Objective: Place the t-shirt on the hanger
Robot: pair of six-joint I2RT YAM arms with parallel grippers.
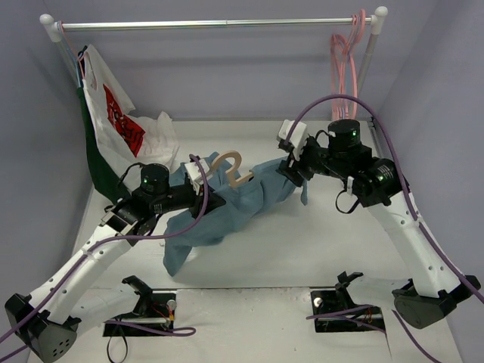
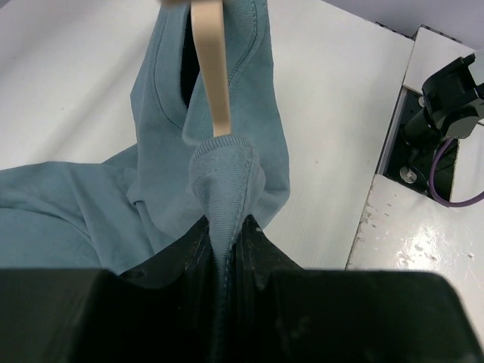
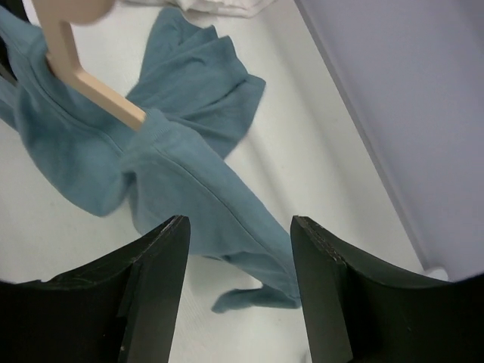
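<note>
One t-shirt [image 1: 242, 206] sags mid-table, hanger [image 1: 231, 167] poking from its neck. Left wrist: my left gripper [image 2: 223, 236] pinches the ribbed collar tight. Right wrist: my right gripper [image 3: 240, 236] gapes empty over limp, light cloth; I'd grab the shoulder seam.

The t-shirt [image 1: 227, 215] is being seen as soft, matt, wrinkled cloth, ribbed at the collar; the hanger [image 2: 214, 83] as smooth, matt, wood-like; the rail [image 1: 212, 24] as shiny metal; the table [image 1: 318, 242] as smooth white
</note>
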